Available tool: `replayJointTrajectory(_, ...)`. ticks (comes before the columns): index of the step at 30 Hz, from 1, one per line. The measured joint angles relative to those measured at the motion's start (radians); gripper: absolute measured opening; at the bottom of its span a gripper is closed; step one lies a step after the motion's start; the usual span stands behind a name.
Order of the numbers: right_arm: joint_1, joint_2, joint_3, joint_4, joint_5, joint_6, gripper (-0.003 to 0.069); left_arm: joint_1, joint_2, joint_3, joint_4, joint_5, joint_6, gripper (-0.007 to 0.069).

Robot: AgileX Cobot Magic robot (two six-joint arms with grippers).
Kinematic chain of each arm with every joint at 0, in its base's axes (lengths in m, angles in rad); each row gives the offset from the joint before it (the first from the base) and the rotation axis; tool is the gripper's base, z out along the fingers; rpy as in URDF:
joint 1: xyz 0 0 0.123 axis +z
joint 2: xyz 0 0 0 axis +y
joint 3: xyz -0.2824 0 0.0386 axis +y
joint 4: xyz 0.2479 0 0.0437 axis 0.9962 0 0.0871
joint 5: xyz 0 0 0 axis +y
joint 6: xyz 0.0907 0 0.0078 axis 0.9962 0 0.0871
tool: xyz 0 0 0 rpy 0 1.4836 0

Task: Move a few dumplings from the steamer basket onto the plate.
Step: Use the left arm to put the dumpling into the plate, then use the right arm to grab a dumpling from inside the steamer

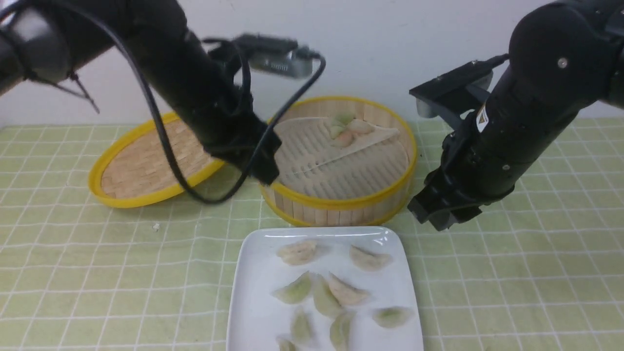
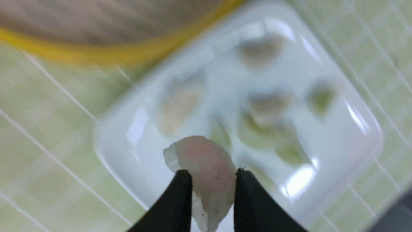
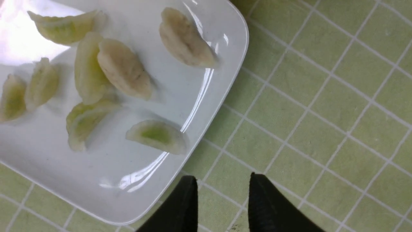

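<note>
The steamer basket stands at the back centre and holds a few dumplings on its liner. In front of it, the white plate carries several dumplings. My left gripper hangs over the basket's front-left rim. The left wrist view shows this gripper shut on a pinkish dumpling, above the blurred plate. My right gripper hovers over the cloth just right of the plate. Seen from its own wrist, the right gripper is open and empty beside the plate.
The flat woven lid with a yellow rim leans on the cloth left of the basket, under my left arm. A green checked tablecloth covers the table. A small white crumb lies on the cloth left of the plate.
</note>
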Motion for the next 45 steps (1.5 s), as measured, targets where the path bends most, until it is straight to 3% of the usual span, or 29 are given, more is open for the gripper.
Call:
replayJointTrajectory(4, 0.000, 0.000, 0.000, 0.035, 0.001, -0.004, 0.0211, -0.074, -0.087, 0.241, -0.026, -0.036, 0.011, 0.0145)
replayJointTrajectory(8, 0.000, 0.000, 0.000, 0.077, 0.001, -0.032, 0.0211, -0.139, -0.098, 0.405, -0.012, -0.271, 0.007, 0.0145)
replayJointTrajectory(14, -0.026, 0.000, -0.006, 0.072, -0.006, -0.056, 0.0207, -0.148, -0.082, 0.434, 0.010, -0.335, -0.027, 0.0169)
replayJointTrajectory(16, -0.062, 0.003, -0.028, 0.079, -0.019, -0.066, 0.0188, -0.149, -0.082, 0.434, 0.021, -0.335, -0.041, 0.0212)
replayJointTrajectory(19, -0.179, 0.047, -0.158, 0.180, -0.052, -0.131, 0.0098, -0.149, -0.082, 0.434, 0.053, -0.335, -0.076, 0.0367)
replayJointTrajectory(20, -0.186, 0.052, -0.168, 0.180, -0.052, -0.136, 0.0092, -0.149, -0.082, 0.434, 0.053, -0.335, -0.077, 0.0375)
replayJointTrajectory(21, -0.234, 0.109, -0.262, 0.250, -0.042, -0.190, 0.0035, -0.149, -0.082, 0.434, 0.058, -0.335, -0.082, 0.0431)
replayJointTrajectory(25, -0.279, 0.276, -0.470, 0.324, -0.003, -0.286, -0.0008, -0.149, -0.083, 0.434, 0.061, -0.329, -0.104, 0.0479)
replayJointTrajectory(28, -0.278, 0.408, -0.603, 0.343, 0.004, -0.315, -0.0012, -0.149, -0.105, 0.434, 0.084, -0.292, -0.162, 0.0405)
replayJointTrajectory(35, -0.277, 0.696, -0.885, 0.346, 0.006, -0.417, 0.0020, -0.149, -0.294, 0.434, 0.222, -0.184, -0.282, 0.0024)
replayJointTrajectory(38, -0.272, 0.771, -0.978, 0.344, 0.005, -0.461, 0.0078, -0.149, -0.395, 0.434, 0.264, -0.142, -0.307, -0.0002)
replayJointTrajectory(40, -0.262, 0.824, -1.040, 0.343, -0.007, -0.501, 0.0155, -0.149, -0.485, 0.434, 0.298, -0.103, -0.328, -0.0006)
replayJointTrajectory(41, -0.261, 0.829, -1.040, 0.343, -0.007, -0.501, 0.0155, -0.149, -0.485, 0.434, 0.298, -0.103, -0.328, -0.0006)
replayJointTrajectory(42, -0.256, 0.864, -1.079, 0.342, -0.021, -0.538, 0.0232, -0.149, -0.541, 0.434, 0.315, -0.082, -0.337, -0.0006)
replayJointTrajectory(45, -0.243, 0.918, -1.107, 0.324, -0.058, -0.588, 0.0352, -0.149, -0.632, 0.434, 0.359, -0.058, -0.359, -0.0006)
